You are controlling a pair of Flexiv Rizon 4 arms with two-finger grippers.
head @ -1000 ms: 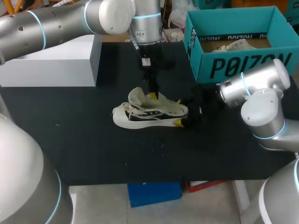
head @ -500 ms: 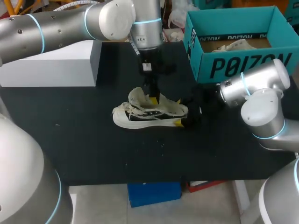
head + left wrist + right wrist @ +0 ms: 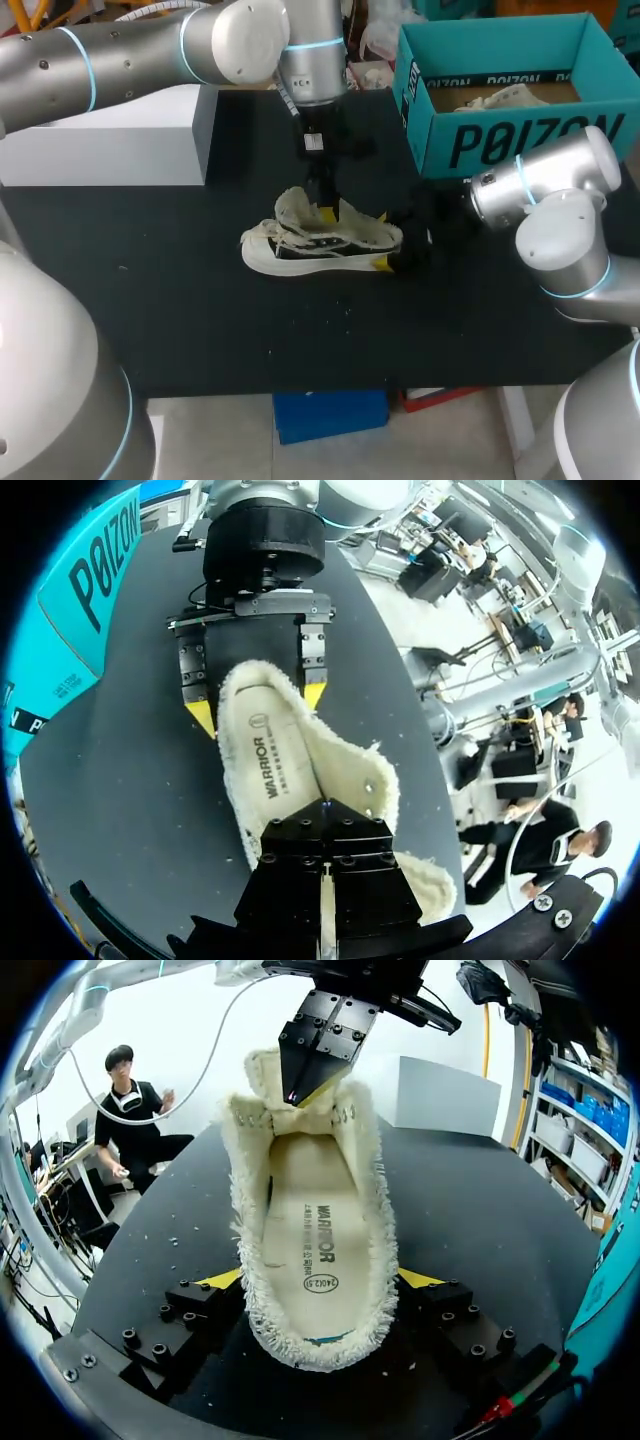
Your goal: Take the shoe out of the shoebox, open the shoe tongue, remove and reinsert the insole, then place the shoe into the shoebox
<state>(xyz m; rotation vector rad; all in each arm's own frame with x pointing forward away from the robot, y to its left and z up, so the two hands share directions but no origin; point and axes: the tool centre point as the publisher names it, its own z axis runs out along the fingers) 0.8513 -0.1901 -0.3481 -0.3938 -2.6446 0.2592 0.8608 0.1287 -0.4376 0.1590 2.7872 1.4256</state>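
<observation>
My right gripper (image 3: 320, 1282) clamps the shoe (image 3: 320, 240) at its heel. My left gripper (image 3: 305, 1090) sits at the tongue (image 3: 262, 1065); I cannot tell its grip. The shoebox (image 3: 500, 140) wall stands near, beside the right gripper but apart, with bare table (image 3: 200, 300) on the other side.

The shoe (image 3: 320, 245) is set at the middle of the table (image 3: 200, 320). The shoebox (image 3: 500, 120) is placed behind it to the right, a block (image 3: 110, 135) behind to the left. Its heel is clasped by the right gripper (image 3: 388, 240), its tongue by the left gripper (image 3: 325, 208).
</observation>
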